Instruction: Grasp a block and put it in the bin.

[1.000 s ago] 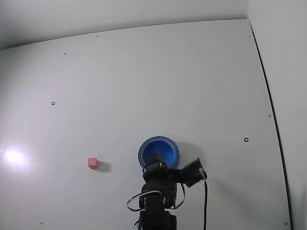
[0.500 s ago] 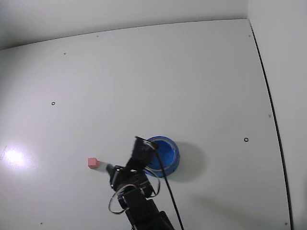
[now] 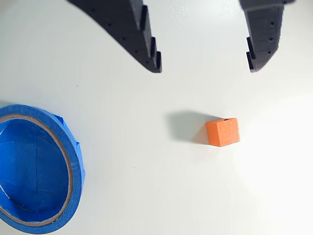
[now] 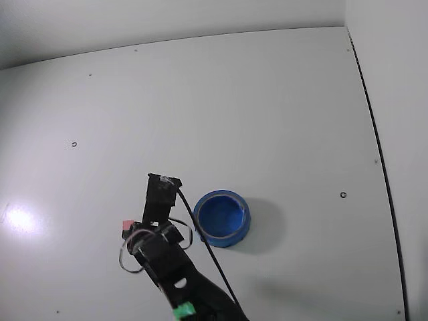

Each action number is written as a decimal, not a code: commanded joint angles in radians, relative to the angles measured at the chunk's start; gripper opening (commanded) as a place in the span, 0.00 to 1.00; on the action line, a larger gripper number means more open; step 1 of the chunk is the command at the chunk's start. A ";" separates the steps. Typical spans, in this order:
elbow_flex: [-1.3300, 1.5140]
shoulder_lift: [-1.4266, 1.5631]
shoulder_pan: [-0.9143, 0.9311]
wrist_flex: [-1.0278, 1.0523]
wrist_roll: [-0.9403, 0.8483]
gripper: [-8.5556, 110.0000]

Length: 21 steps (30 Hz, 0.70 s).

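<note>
On the table (image 3: 146, 161): one block (image 3: 222, 132), one bin (image 3: 73, 166), tool (image 3: 204, 63) agape.

No readable text, labels, brands or numbers in either view

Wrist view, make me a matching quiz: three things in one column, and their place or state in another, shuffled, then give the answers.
Things:
1. block
2. bin
3. gripper

Place or state in the wrist view:
A. at the lower left edge, partly cut off, nothing inside
B. open at the top of the picture, holding nothing
C. alone on the white table, right of centre, below the gap between the fingers

Pairs: 1-C, 2-A, 3-B
</note>
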 commanded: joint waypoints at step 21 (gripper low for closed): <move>-0.523 -0.592 -0.014 -0.002 -0.012 0.29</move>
